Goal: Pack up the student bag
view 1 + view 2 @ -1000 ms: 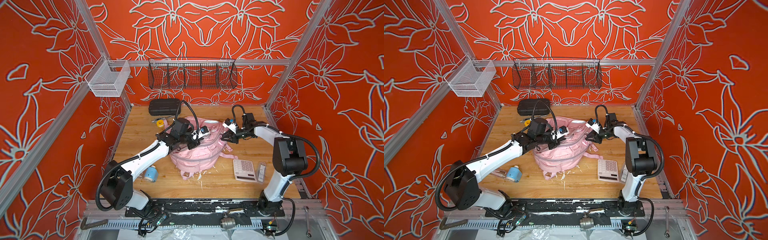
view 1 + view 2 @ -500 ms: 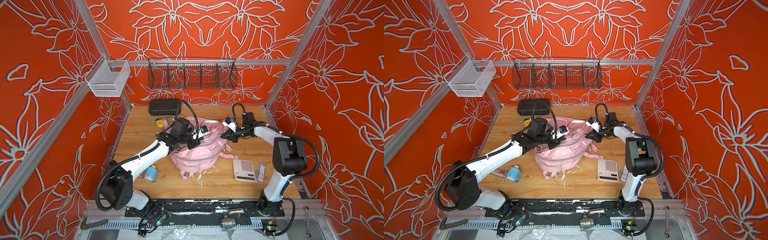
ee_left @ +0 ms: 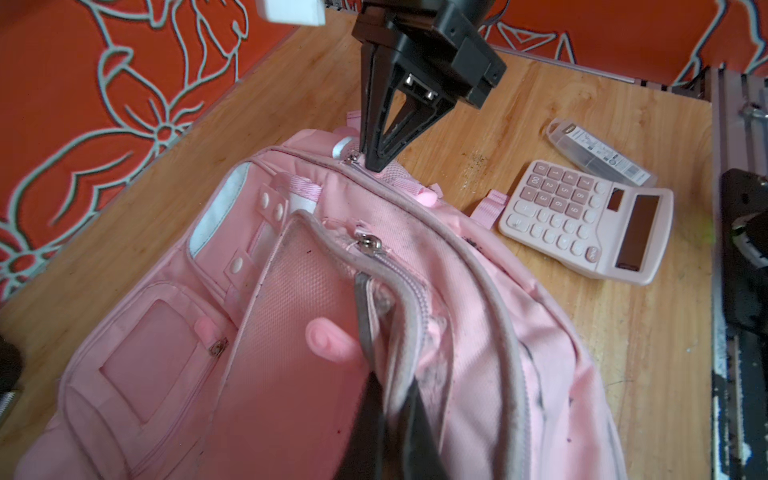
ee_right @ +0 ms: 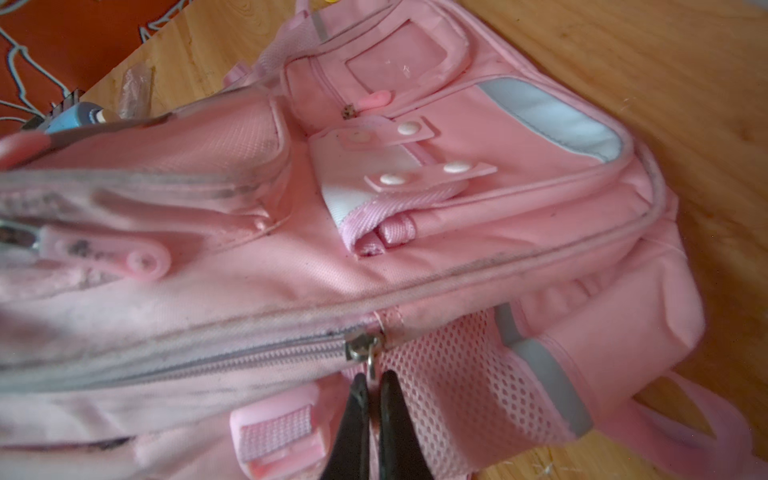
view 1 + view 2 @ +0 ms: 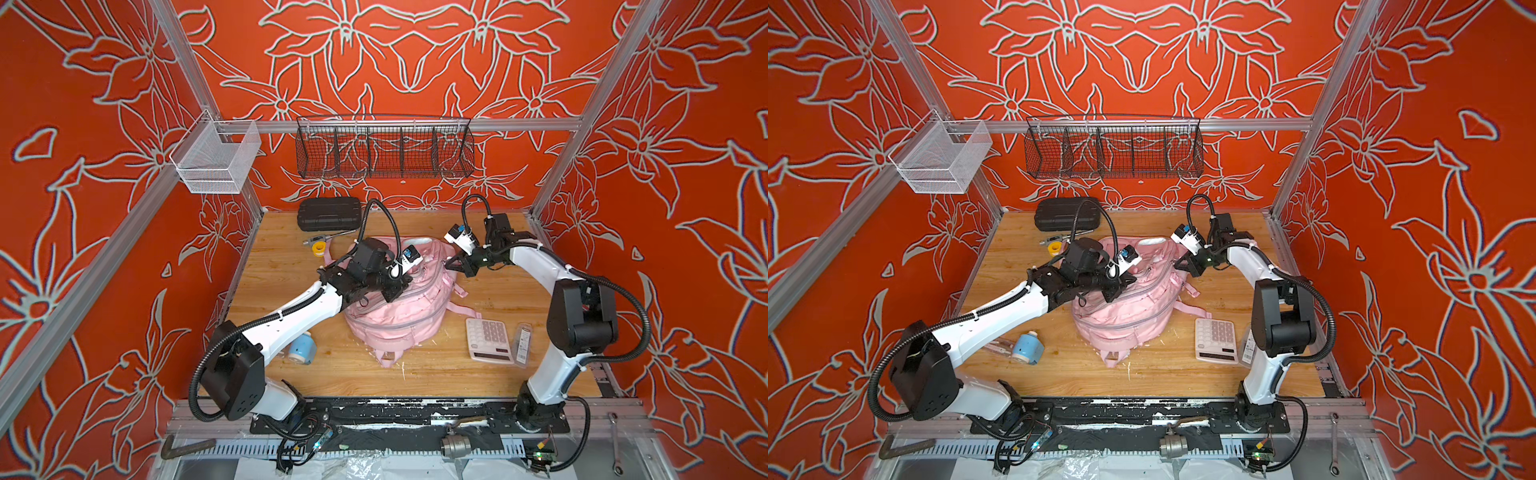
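Note:
The pale-pink student bag (image 5: 395, 324) (image 5: 1121, 322) lies on the wooden table, in both top views. My left gripper (image 3: 390, 382) (image 5: 397, 291) is shut on the grey zipper trim (image 3: 405, 299) of a front pocket and holds that edge up. My right gripper (image 4: 372, 380) (image 5: 451, 264) is at the bag's far right side. It is shut on the pull tab (image 4: 371, 366) of the metal slider (image 4: 360, 347) of the main zipper. The left wrist view shows the right gripper (image 3: 374, 162) with its tips together at that slider.
A pink calculator (image 5: 488, 340) and a clear plastic box (image 5: 523, 345) lie right of the bag. A blue-capped item (image 5: 301, 349) sits by my left arm. A black case (image 5: 328, 214), a metal tool (image 5: 328, 237) and a yellow roll (image 5: 318, 248) are at the back.
My right gripper's fingers have shut at the bag's right side. The left gripper has hardly moved, and the bag has shifted and turned a little.

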`<state>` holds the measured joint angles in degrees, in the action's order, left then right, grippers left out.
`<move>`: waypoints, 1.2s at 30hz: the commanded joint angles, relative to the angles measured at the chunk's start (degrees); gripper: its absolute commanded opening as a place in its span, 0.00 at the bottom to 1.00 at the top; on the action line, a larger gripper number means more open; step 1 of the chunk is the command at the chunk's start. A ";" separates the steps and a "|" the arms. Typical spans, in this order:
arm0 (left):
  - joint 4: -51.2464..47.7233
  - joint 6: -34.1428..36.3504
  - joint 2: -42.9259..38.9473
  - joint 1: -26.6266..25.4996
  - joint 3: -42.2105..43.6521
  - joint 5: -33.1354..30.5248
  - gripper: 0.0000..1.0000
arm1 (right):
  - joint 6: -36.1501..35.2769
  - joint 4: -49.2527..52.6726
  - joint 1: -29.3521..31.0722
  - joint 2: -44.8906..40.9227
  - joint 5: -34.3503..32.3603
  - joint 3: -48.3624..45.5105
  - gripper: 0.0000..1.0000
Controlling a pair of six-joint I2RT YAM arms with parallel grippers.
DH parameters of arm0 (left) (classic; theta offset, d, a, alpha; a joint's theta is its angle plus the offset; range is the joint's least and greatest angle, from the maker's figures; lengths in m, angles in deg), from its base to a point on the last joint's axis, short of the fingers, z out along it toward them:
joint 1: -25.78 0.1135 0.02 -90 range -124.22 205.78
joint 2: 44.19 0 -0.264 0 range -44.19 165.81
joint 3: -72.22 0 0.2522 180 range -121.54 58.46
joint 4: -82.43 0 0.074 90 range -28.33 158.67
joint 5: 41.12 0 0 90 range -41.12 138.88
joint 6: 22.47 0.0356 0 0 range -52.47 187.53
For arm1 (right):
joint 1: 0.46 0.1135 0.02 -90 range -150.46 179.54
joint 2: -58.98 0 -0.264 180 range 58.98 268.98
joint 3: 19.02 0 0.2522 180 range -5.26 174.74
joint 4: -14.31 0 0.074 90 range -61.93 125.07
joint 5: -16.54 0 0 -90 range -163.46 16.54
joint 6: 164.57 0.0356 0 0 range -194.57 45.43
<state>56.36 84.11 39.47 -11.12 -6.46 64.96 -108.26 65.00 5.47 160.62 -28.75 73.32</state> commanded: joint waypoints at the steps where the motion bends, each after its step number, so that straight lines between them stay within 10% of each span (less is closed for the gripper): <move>1: 4.04 -12.22 1.02 -1.32 -1.96 -3.85 0.00 | 2.29 2.54 -0.66 -5.13 -3.22 -0.36 0.00; 21: 1.24 -24.88 12.61 -4.27 -14.53 -3.36 0.00 | 15.28 -6.54 4.09 -27.10 -5.04 -20.37 0.00; 24: -2.92 -20.77 12.16 -4.04 -14.79 -3.79 0.36 | 14.52 -6.22 4.08 -26.50 -5.92 -18.46 0.00; 36: -14.48 -2.17 5.21 -0.62 -6.10 -1.10 0.62 | 10.75 -2.01 3.63 -23.93 -6.59 -12.71 0.00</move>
<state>45.49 75.85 46.44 -11.71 -14.49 63.10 -95.80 63.64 9.12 136.45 -36.29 57.28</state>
